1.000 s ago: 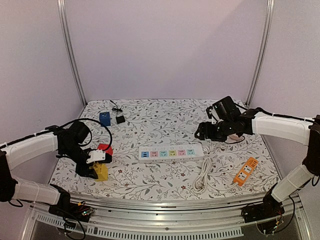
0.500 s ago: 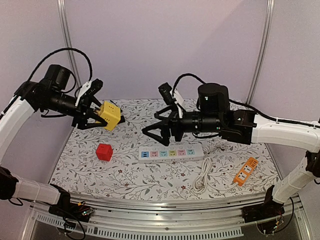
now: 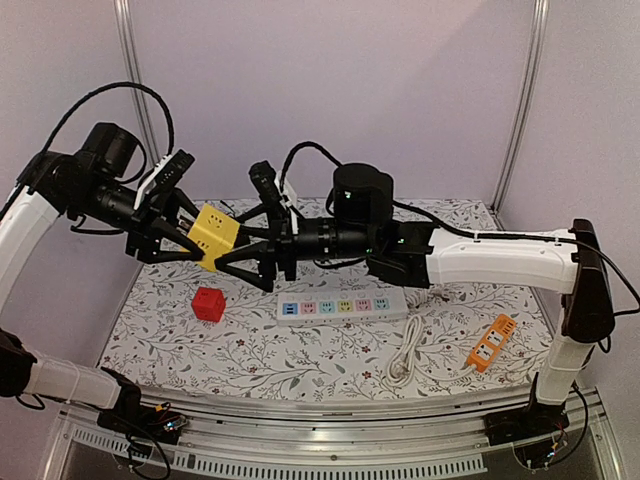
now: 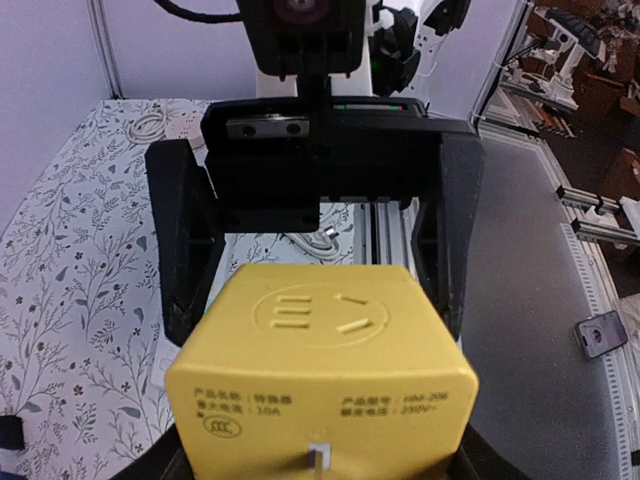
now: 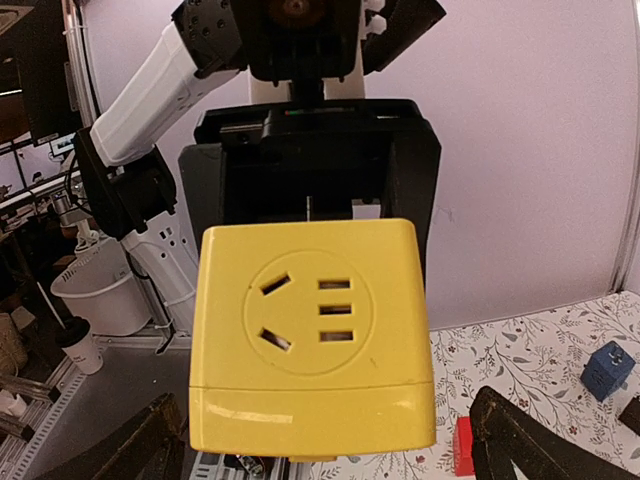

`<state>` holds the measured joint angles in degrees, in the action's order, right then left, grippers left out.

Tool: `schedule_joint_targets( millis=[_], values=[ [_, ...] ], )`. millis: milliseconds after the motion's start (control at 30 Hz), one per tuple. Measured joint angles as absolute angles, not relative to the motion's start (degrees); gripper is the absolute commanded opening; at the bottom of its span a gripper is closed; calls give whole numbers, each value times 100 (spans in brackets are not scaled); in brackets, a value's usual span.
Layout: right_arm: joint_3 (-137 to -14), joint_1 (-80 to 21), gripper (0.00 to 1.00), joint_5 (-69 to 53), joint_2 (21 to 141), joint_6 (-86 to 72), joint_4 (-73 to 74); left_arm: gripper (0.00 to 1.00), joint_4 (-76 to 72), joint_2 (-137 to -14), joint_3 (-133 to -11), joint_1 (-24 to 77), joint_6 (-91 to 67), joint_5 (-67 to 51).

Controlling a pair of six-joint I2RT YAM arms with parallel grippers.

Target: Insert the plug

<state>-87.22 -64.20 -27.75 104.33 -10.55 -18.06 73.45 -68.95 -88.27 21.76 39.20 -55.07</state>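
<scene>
left gripper (image 3: 192,240) clamps yellow cube (image 3: 216,233) aloft, presenting it | right gripper (image 3: 233,252) spread wide, flanking cube opposite, probably to take it; contact unclear

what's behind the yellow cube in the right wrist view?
The left claw, black fingers on the sides of the yellow cube, white left arm beyond. The cube's back face is covered.

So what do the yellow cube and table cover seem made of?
The yellow cube looks like moulded plastic: smooth satin faces, rounded edges, soft highlights. The table cover is likely printed cloth or vinyl: matt floral pattern, no glare.
</scene>
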Motion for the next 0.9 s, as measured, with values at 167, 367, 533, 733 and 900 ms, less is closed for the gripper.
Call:
schedule_joint_targets(
  millis=[167, 367, 533, 733, 900],
  values=[
    [-8976, -6495, 75, -3044, 10554, -941, -1909, 0, 7441, -6910, -8827, 2246, 3990, -5516],
    [-9166, -6488, 67, -3173, 10661, -952, -2067, 0, 7478, -6917, -8829, 2285, 4051, -5568],
    [-9166, -6488, 67, -3208, 10722, -934, -2060, 0, 7481, -6930, -8829, 2287, 4056, -5572],
    [-9166, -6486, 9, -3181, 10722, -972, -2014, 0, 7443, -6938, -8831, 2287, 4115, -5476],
    [-9157, -6486, 0, -3173, 10722, -919, -2012, 32, 7448, -6941, -8833, 2287, 4134, -5472]
  ],
)
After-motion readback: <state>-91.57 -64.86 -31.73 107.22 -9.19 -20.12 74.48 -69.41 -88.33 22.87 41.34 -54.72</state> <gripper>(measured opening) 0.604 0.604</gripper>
